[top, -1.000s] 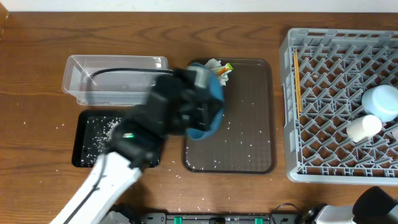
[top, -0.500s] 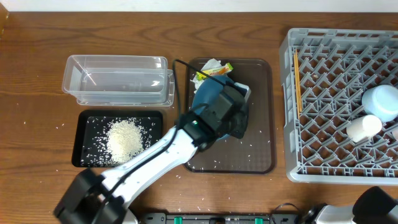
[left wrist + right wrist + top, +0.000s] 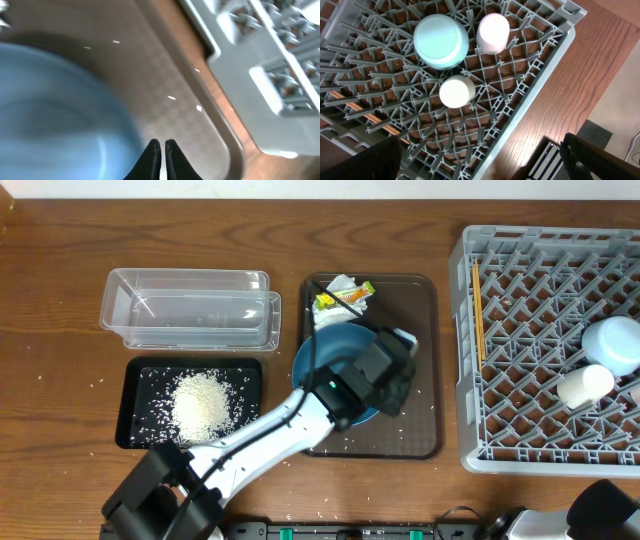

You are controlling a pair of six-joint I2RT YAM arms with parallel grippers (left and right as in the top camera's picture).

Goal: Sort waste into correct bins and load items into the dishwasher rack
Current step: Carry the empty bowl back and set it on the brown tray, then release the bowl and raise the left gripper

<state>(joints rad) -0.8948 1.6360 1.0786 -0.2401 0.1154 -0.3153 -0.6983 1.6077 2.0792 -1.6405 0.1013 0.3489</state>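
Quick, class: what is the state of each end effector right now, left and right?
Left end effector: closed, seemingly pinching the dark-blue bowl at its rim.
Right end effector: open, holding nothing.

Grey lattice dishwasher rack [image 3: 500,458] carries an upturned light-blue bowl [image 3: 615,343] and a white cup [image 3: 585,385] just beside it at its right edge, with wooden chopsticks [image 3: 477,310] along its left wall. Left of the rack sits the dark-blue bowl [image 3: 330,358], with the crumpled tissue [image 3: 340,284] and yellow-green wrapper [image 3: 346,298] at its far rim. Farther left of the rack stand the clear tub [image 3: 190,310] and, nearer, the black tray [image 3: 135,372] holding heaped white rice [image 3: 205,402].
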